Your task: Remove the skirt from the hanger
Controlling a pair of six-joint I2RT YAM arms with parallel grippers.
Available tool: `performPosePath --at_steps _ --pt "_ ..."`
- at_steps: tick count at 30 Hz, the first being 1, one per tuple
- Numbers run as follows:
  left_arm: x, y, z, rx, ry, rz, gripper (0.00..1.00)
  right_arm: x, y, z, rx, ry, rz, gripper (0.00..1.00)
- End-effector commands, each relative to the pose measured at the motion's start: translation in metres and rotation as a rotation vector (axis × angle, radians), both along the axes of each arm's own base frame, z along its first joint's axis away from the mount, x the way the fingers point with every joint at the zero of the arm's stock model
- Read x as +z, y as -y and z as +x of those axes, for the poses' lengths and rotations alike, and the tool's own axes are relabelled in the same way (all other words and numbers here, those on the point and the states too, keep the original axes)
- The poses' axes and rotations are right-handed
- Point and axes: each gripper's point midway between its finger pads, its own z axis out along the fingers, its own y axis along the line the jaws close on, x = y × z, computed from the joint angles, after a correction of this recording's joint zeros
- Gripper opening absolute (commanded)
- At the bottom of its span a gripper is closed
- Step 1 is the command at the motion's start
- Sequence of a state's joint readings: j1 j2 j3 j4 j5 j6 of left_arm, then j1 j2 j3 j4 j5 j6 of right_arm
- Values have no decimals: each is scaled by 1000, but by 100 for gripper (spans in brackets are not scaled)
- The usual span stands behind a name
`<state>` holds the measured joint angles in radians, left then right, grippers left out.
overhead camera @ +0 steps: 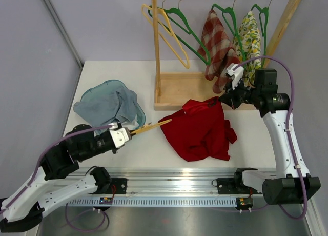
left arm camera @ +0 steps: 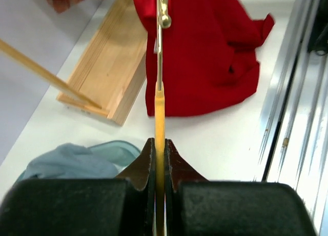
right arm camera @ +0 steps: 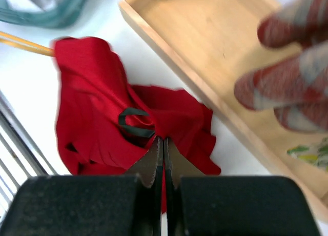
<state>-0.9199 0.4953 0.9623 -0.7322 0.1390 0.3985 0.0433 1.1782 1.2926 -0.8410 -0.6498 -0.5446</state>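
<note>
Red skirt (overhead camera: 200, 131) held up, hanging in folds over the white surface (overhead camera: 148, 154), just in front of the wooden rack base (overhead camera: 179, 90), top corner pinched in the closed right claw (overhead camera: 224, 99). At its left edge, tip of the yellow hanger (overhead camera: 151, 126) touching or tucked under the fabric, hard to tell which, other end clamped tight in the left claw (overhead camera: 129, 134). Farther left, blue cloth (overhead camera: 110, 102) bunched up, just behind that claw.

Robotics lab, plain grey partition walls (overhead camera: 25, 51), white table (overhead camera: 102, 72), metal mounting rail (overhead camera: 169, 187), small wooden clothes rack (overhead camera: 156, 51)
</note>
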Motion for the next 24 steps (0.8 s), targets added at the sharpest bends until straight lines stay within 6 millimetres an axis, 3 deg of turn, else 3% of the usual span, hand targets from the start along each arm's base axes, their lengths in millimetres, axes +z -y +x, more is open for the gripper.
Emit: performPosePath --at_steps 1,4,9,13,15,17,18,20,21,22,23,24 --pt "0 -9 19 126 -17 45 0 61 -24 -24 175 154 111 0" --pt "19 -6 17 109 20 -31 0 44 -24 -26 189 96 97 0" --pt "79 -17 -18 -13 164 -271 0 -29 -1 -20 110 -70 -34 0" --pt "98 -21 -34 -67 190 -343 0 -62 7 -32 143 -102 -106 0" --pt "95 -14 -33 -87 173 -333 0 -55 -4 -56 229 -116 -62 0" --pt "90 -7 -31 -97 161 -320 0 -23 -15 -69 277 -49 8 0" --pt "86 2 -28 -114 150 -312 0 -4 -16 -66 210 -40 55 1" --pt "81 13 -26 -141 140 -308 0 9 -9 -46 113 22 50 8" --pt "85 19 -26 -169 151 -321 0 5 -6 -42 101 11 33 18" --pt "75 29 -21 -177 130 -296 0 -4 0 -38 83 -14 -7 23" --pt "74 34 -19 -186 125 -291 0 -22 4 -38 82 -90 -31 32" --pt "75 38 -18 -197 129 -294 0 -29 6 -38 104 -98 -57 54"
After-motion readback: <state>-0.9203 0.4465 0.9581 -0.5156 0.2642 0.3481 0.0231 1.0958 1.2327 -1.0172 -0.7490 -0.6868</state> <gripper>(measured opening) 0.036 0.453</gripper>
